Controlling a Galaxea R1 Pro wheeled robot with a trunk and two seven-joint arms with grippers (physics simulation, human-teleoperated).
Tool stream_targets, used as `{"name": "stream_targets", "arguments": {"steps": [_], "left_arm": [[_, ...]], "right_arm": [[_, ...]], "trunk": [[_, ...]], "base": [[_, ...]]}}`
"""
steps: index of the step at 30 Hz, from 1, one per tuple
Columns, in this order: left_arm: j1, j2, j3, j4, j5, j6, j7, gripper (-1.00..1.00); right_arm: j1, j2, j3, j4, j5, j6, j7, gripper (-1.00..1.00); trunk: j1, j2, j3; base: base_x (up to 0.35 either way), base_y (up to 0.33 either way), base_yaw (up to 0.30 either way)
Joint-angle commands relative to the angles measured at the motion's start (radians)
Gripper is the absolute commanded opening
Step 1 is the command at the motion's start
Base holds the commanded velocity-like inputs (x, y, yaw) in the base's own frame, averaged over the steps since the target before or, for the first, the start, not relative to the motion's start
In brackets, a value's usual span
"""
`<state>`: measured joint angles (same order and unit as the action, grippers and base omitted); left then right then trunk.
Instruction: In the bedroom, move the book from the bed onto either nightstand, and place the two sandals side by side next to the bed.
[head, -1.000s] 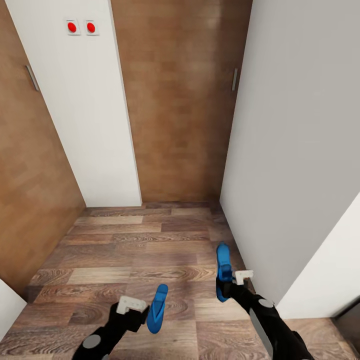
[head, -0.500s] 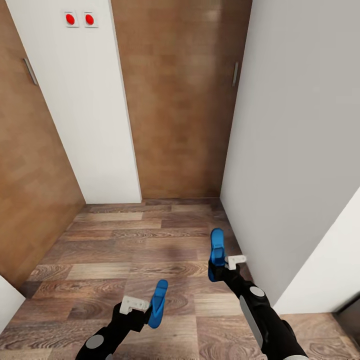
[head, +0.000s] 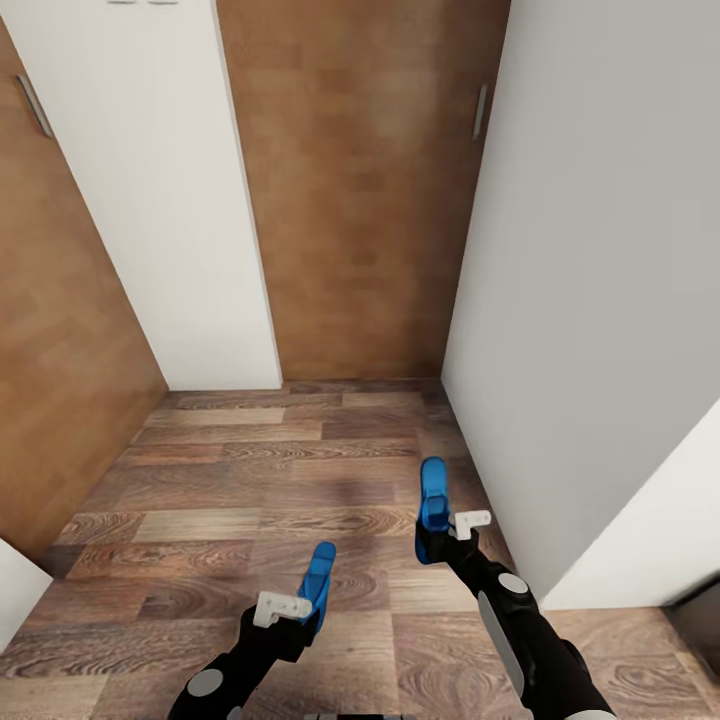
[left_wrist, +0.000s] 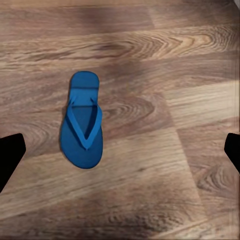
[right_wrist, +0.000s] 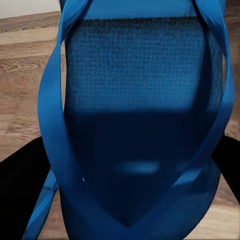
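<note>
The right gripper grasps one blue sandal at five o'clock, while the left gripper, jaws spread, hangs over the other sandal lying on the wood floor.

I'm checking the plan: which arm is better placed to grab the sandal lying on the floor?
Left. The left gripper is open and faces the loose sandal; the right gripper is shut on the other sandal.

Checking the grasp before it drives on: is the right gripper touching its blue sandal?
Touching. The right wrist view shows the blue sandal pinched between both black fingers.
</note>
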<state>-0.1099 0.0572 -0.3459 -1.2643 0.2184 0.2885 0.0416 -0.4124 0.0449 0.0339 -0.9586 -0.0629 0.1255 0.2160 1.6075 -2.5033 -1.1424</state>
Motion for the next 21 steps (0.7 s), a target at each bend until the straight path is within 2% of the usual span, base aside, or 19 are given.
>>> {"name": "stream_targets", "arguments": {"steps": [1,3,7,10,12,16,21], "left_arm": [[-0.001,-0.001,-0.002,-0.002,0.009,0.005,0.004,1.0],[-0.001,-0.003,-0.001,-0.004,0.009,0.005,0.005,1.0],[-0.001,-0.006,-0.001,-0.028,0.009,0.006,0.006,1.0],[-0.002,-0.014,-0.001,-0.075,0.005,0.01,0.009,1.0],[-0.003,-0.017,-0.001,-0.102,-0.015,0.012,0.012,1.0],[-0.005,-0.018,0.004,-0.091,-0.094,0.013,0.027,1.0],[-0.01,-0.016,0.007,-0.026,-0.128,0.009,0.07,1.0]], "right_arm": [[0.0,0.0,-0.001,-0.002,-0.007,0.006,0.003,-1.0],[0.0,0.0,-0.001,-0.008,-0.008,0.007,0.005,-1.0],[0.0,-0.001,-0.003,-0.04,-0.009,0.011,0.006,-1.0],[0.0,-0.001,-0.003,-0.056,-0.009,0.014,0.007,-1.0],[0.0,-0.001,-0.003,-0.062,-0.009,0.015,0.006,-1.0],[0.0,-0.002,-0.003,-0.065,-0.008,0.014,0.006,-1.0],[0.0,-0.002,-0.003,-0.067,-0.008,0.013,0.006,-1.0]], "trunk": [[0.0,-0.001,-0.005],[0.001,-0.001,-0.013],[0.001,-0.001,-0.013],[0.001,-0.001,-0.013],[0.001,-0.001,-0.013],[0.001,-0.001,-0.013],[0.003,-0.002,-0.028]], "base": [[0.0,0.0,0.0],[0.0,0.0,0.0],[0.0,0.0,0.0],[0.0,0.0,0.0],[0.0,0.0,0.0],[0.0,0.0,0.0],[0.0,0.0,0.0]]}}
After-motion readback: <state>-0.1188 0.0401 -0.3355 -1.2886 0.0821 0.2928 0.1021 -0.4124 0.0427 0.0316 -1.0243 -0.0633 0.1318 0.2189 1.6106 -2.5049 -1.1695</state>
